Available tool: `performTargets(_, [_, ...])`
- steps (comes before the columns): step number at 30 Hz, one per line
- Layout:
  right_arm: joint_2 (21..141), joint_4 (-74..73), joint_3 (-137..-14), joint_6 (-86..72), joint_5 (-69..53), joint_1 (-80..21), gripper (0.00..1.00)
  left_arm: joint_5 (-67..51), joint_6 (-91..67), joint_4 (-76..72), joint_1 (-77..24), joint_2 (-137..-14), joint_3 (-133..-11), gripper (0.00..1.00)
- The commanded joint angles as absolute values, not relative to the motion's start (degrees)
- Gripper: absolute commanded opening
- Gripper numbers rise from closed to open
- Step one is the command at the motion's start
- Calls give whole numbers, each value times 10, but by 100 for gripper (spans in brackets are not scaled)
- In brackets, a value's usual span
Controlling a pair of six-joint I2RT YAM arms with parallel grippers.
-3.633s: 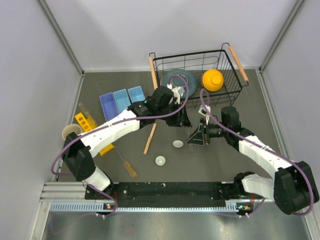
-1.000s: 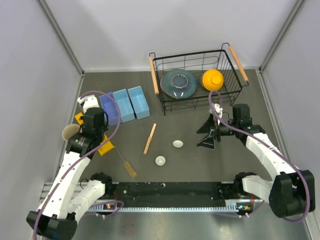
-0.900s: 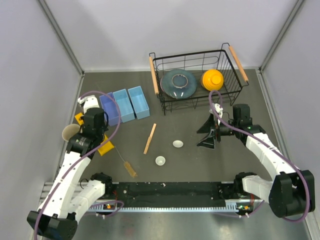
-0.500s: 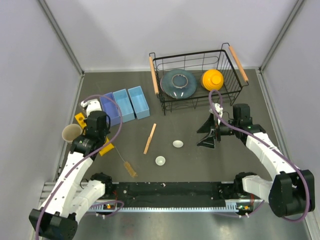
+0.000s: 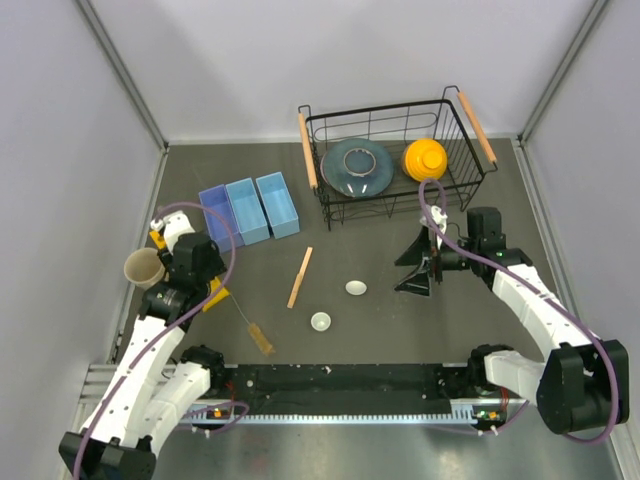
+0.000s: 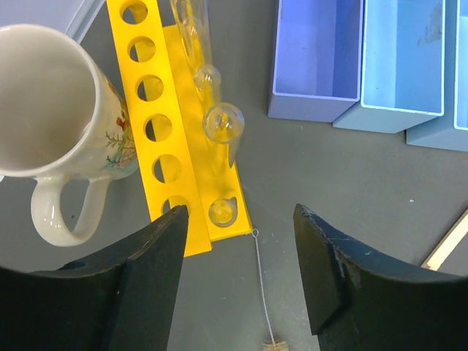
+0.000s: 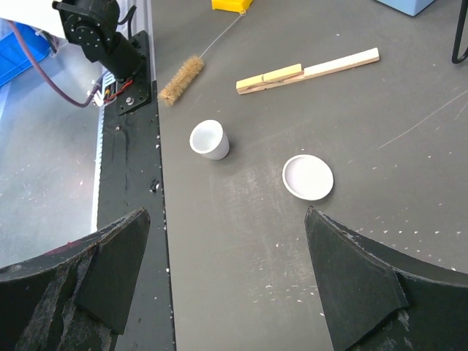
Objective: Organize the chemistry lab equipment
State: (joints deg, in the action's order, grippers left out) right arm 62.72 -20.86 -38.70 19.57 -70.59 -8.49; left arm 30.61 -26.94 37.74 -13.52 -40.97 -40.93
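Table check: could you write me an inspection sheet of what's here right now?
Surface: dark grey table, scuffed.
Job's things: wooden stick, wire brush, small white cup and flat white dish loose mid-table; yellow rack with glass tubes at left.
Clutter: mug beside the rack; three blue bins; wire basket holding plate and yellow bowl.
Grippers: left gripper open by the rack; right gripper open near the flat dish; both empty.
Cables: purple cable looped behind each gripper.
Surroundings: plain grey walls.

White arms (image 5: 138, 352), black joints (image 5: 196, 258), purple cables (image 5: 231, 255)
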Motion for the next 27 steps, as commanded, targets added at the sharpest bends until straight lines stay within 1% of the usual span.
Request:
performTargets(1, [625,-200,-413,222,-725,-78,88,294,-298,391,-132,-391,-430,68])
performTargets(2, [625,-203,-413,225,-726,-78,88,281,-298,399,-132,-382,-437,71])
performTargets(4, [624,-227,-417,251,-729,-74,89,266,-292,410,-132,-366,-465,80])
performTargets(5, [623,-236,-421,264,-727,-72,91,248,-288,417,-132,-360,-485,84])
performTargets(6, [621,-244,-422,275,-723,-68,94,237,-284,426,-132,-354,-495,92])
performTargets(7, [615,-253,-423,289,-722,-64,95,226,-273,431,-132,-345,-504,96])
performTargets(8, [613,-257,-423,293,-718,-55,99,204,-269,438,-132,-340,-524,99])
performTargets(11, [602,-262,-420,307,-708,-35,99,154,-251,453,-132,-321,-546,99])
performTargets(13, [601,-265,-421,311,-693,-29,99,86,-246,457,-132,-309,-549,99])
performTargets(14, [601,-269,-424,313,-673,-28,99,52,-246,455,-132,-304,-548,99])
performTargets(15, [601,-272,-427,317,-666,-28,99,-16,-249,454,-132,-302,-544,99])
performTargets(17, [600,-284,-443,320,-656,-28,99,-86,-264,433,-132,-292,-522,99])
performTargets(18, [600,-300,-451,323,-652,-29,99,-157,-282,422,-132,-287,-513,99])
performTargets(22, [603,-380,-497,377,-641,-28,99,-270,-334,372,-133,-278,-462,99])
performTargets(27, [620,-461,-550,410,-636,-49,99,-315,-353,338,-139,-267,-406,99])
